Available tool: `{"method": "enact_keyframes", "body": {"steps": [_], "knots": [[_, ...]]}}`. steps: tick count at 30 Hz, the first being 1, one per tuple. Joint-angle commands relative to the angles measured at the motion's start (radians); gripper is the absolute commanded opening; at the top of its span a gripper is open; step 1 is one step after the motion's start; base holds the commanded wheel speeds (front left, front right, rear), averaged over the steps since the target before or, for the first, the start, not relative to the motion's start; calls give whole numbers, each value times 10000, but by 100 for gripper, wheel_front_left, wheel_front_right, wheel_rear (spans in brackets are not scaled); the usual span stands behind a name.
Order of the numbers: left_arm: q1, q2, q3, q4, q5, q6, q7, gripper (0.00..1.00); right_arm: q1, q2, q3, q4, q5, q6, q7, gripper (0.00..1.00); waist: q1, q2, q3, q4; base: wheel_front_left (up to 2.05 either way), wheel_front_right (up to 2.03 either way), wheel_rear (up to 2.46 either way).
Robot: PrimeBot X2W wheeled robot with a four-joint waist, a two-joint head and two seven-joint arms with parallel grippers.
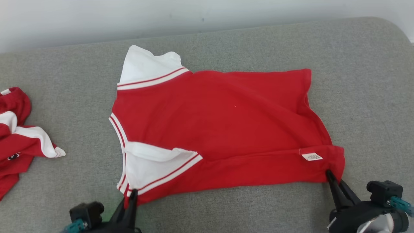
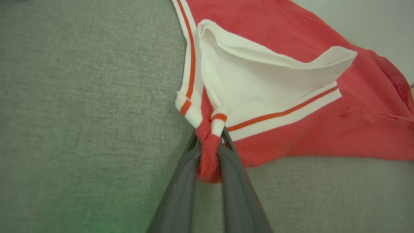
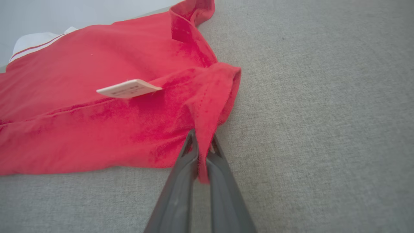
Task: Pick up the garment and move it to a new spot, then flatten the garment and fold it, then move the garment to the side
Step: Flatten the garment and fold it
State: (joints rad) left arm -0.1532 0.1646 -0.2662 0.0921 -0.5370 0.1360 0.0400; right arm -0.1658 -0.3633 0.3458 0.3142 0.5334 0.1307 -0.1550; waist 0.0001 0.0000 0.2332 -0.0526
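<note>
The garment [image 1: 220,123] is a red shirt with white, red-striped sleeves, lying spread on the grey cushion with its near long edge folded over. My left gripper [image 1: 132,194] is shut on the garment's near-left corner, beside the white sleeve; the left wrist view shows red cloth bunched between the two dark fingers [image 2: 208,145]. My right gripper [image 1: 329,173] is shut on the near-right hem corner; in the right wrist view the red hem [image 3: 213,106] is pinched between the fingers [image 3: 202,139]. A white label [image 1: 311,156] sits near that corner.
A second red and white garment [image 1: 16,136] lies crumpled at the left edge of the grey cushion [image 1: 372,97]. A pale wall [image 1: 161,16] runs behind the cushion's far edge. Bare cushion lies right of and in front of the shirt.
</note>
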Motion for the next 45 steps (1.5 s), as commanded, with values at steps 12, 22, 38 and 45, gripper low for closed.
{"method": "enact_keyframes", "body": {"steps": [12, 22, 38, 45], "knots": [[2220, 564, -162, -2572, 74, 708, 833, 0, 1972, -657, -974, -2029, -86, -2, 1599, 0, -1, 0, -298, 330, 0, 0, 0], [2531, 503, -276, -2627, -95, 910, 1070, 100, 2838, -35, -1674, -2996, -295, -2, 2284, 100, -1, 0, -325, 348, 0, 0, 0], [1763, 914, 349, -3168, 1247, 1662, -316, 100, 2595, 1103, -3357, -3983, -1225, -2, 1230, 100, -1, 0, -327, 140, 0, 0, 0], [949, 1246, 354, -3745, 2140, 1941, -604, 100, 2084, 1082, -2905, -5036, -1805, -2, 952, 100, -1, 0, -379, 127, 0, 0, 0]]}}
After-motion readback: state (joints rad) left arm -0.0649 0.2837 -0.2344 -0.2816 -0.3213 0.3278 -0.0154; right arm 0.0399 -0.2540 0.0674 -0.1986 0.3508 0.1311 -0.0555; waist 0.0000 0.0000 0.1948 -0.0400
